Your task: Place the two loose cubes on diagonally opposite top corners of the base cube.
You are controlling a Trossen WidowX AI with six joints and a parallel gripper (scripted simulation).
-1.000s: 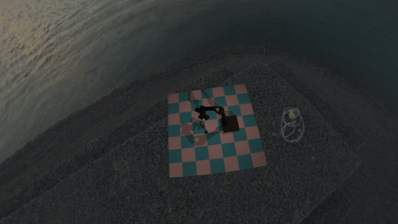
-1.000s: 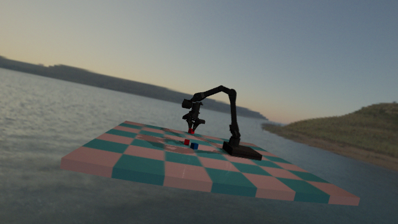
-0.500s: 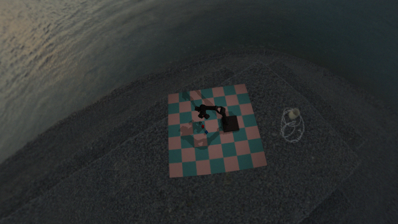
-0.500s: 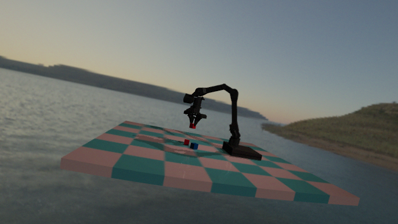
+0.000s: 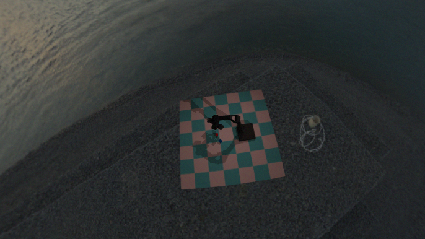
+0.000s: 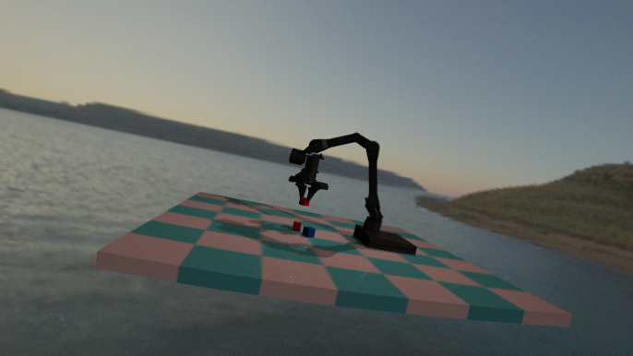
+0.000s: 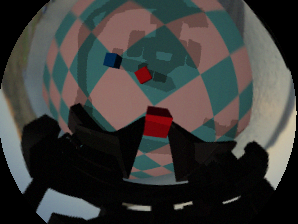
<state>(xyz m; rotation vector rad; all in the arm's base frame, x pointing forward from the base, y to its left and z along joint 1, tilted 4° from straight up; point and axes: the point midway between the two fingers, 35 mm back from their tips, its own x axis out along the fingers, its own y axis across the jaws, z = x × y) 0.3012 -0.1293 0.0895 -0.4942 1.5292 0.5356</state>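
The gripper (image 6: 304, 201) is closed partway on a small red cube (image 7: 158, 121), pinched between the two dark fingers and carried high above the checkered board (image 6: 221, 272). Taking the held cube as landmark: a second red cube (image 6: 296, 226) sits on the board well below it, and a blue cube (image 6: 308, 231) stands just beside that one, on the side nearer the arm's base (image 6: 406, 247); these two do not touch. In the wrist view the same pair is seen beyond the held cube, red one (image 7: 144, 74) closer, blue one (image 7: 112, 60) further off to the left. Which cube on the board is the fixed base cannot be told from the pictures; nothing is stacked on anything. Progress is judged early: one loose cube is lifted, no corner is capped, and left to do are both placements with the small gap, release and withdrawal. The surface is a flat slab of pink and teal squares, crossed by the arm's shadow under the held cube. No room is shown: open water, a dusk sky and a grassy shore (image 6: 567, 203) lie around the slab, with gravel-like ground in the top view.
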